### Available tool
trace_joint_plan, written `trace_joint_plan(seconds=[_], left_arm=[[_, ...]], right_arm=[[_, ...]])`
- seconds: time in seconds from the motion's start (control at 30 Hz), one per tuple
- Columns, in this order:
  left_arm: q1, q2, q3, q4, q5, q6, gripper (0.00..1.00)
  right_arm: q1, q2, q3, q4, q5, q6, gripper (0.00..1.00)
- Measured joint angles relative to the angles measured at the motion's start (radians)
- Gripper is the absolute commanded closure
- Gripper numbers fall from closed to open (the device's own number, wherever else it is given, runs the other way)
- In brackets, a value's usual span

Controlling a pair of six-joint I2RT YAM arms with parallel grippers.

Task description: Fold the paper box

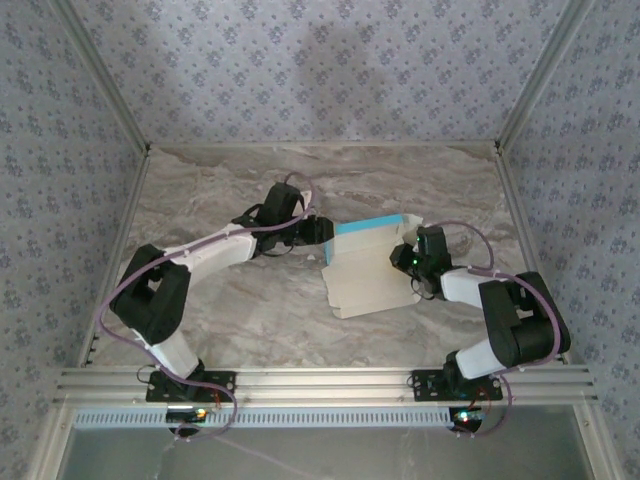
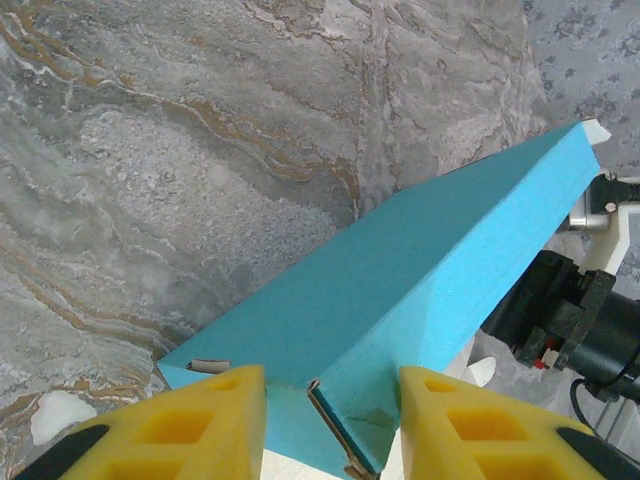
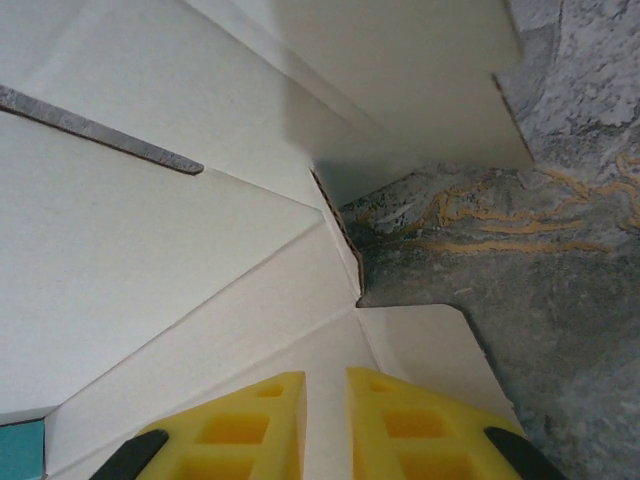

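Left gripper (image 2: 332,425): jaws part-way apart, straddling the near corner of the raised blue wall (image 2: 400,270). Can't tell if the pads actually bite. My read: it's steadying that wall upright so the fold doesn't spring back.

Right gripper (image 3: 327,425): jaws nearly together, just a slim slit, beige panel (image 3: 150,270) showing through it. Looks like it's bearing down on the sheet, not pinching it. Likely pinning the base while the other side gets worked.

Paper box (image 1: 368,275): mid-table, slightly right of centre, between the two grippers. Mostly flat, beige side up, with flaps splayed on the near side. Only the far wall and the left end wall are up, blue faces outward. So early in the fold, I'd say; most flaps are not yet raised.

Surface: marble-pattern tabletop (image 1: 220,320), grey with tan veining, matte. Thin card will probably slide on it if pushed sideways.

Room: floral-print wall panels (image 1: 320,60) on three sides, aluminium rail (image 1: 320,382) along the near edge carrying both bases.
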Motion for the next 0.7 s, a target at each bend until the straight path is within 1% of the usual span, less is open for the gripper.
trace_joint_plan(seconds=[0.1, 0.2, 0.23, 0.3, 0.37, 0.43, 0.57, 0.67, 0.7], left_arm=[[0.002, 0.003, -0.006, 0.021, -0.001, 0.000, 0.69], [0.008, 0.005, -0.006, 0.028, -0.016, 0.004, 0.70], [0.011, 0.005, -0.007, 0.029, -0.019, 0.008, 0.70], [0.017, 0.005, -0.008, 0.031, -0.027, 0.015, 0.70], [0.022, 0.005, -0.008, 0.031, -0.042, 0.026, 0.71], [0.025, 0.005, -0.008, 0.031, -0.054, 0.038, 0.71], [0.026, -0.001, -0.007, 0.029, -0.085, 0.069, 0.72], [0.026, -0.007, -0.002, 0.012, -0.111, 0.101, 0.72], [0.026, -0.010, 0.004, 0.002, -0.122, 0.112, 0.72]], right_arm=[[0.000, 0.000, 0.000, -0.001, -0.002, -0.001, 0.75], [0.000, -0.022, 0.000, -0.023, -0.010, -0.008, 0.59], [0.000, -0.045, 0.001, -0.043, -0.014, -0.014, 0.56], [-0.002, -0.111, 0.004, -0.094, -0.027, -0.031, 0.53], [-0.005, -0.185, 0.014, -0.144, -0.043, -0.041, 0.51], [-0.017, -0.270, 0.032, -0.205, -0.062, -0.065, 0.53], [-0.056, -0.407, 0.065, -0.304, -0.089, -0.095, 0.60], [-0.087, -0.467, 0.094, -0.378, -0.090, -0.113, 0.72], [-0.095, -0.472, 0.102, -0.399, -0.089, -0.119, 0.78]])
